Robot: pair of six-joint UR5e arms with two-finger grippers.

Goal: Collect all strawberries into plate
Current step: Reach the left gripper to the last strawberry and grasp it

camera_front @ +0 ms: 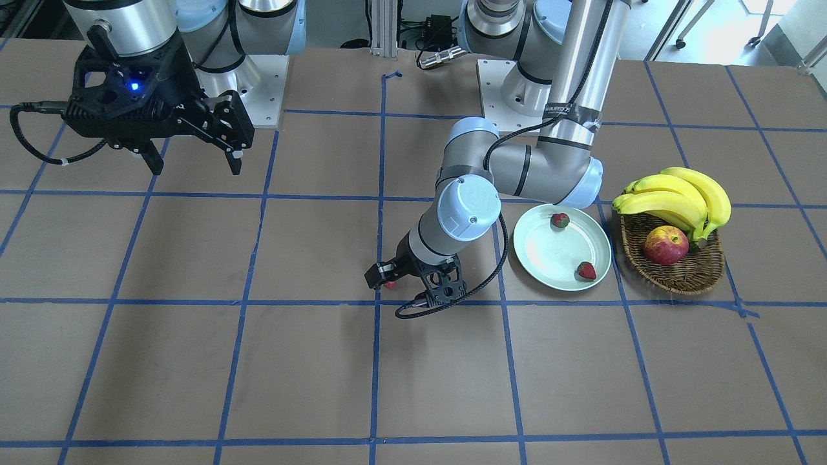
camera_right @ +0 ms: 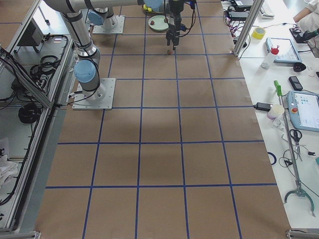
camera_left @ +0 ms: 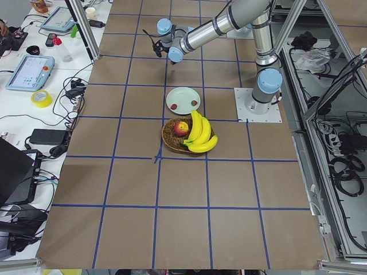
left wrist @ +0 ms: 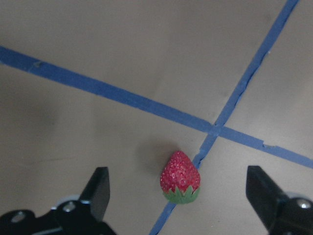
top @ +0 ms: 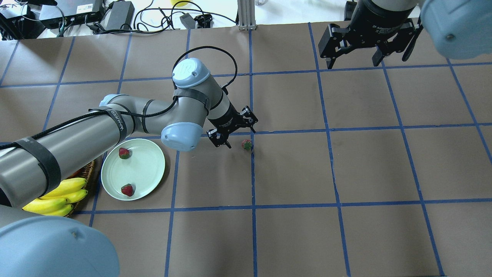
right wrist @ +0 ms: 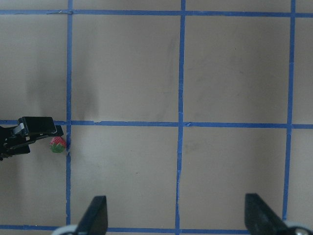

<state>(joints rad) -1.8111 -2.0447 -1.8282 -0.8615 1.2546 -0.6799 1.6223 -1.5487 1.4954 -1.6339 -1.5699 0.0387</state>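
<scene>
Two strawberries (camera_front: pixel 559 220) (camera_front: pixel 586 270) lie on the pale mint-green plate (camera_front: pixel 549 252); in the overhead view they (top: pixel 124 153) (top: pixel 127 189) show on the plate (top: pixel 144 169) too. A third strawberry (top: pixel 246 144) lies on the brown table at a crossing of blue tape lines. My left gripper (top: pixel 241 138) is open, low over it. In the left wrist view the berry (left wrist: pixel 180 177) sits between the two fingers, untouched. My right gripper (camera_front: pixel 196 169) is open and empty, raised far off, and shows in the overhead view (top: pixel 353 63).
A brown wicker basket (camera_front: pixel 672 279) stands right beside the plate, holding a bunch of bananas (camera_front: pixel 678 197) and a red-yellow apple (camera_front: pixel 665 245). The left arm's elbow (camera_front: pixel 568 174) hangs high over the table. Blue tape lines grid the table.
</scene>
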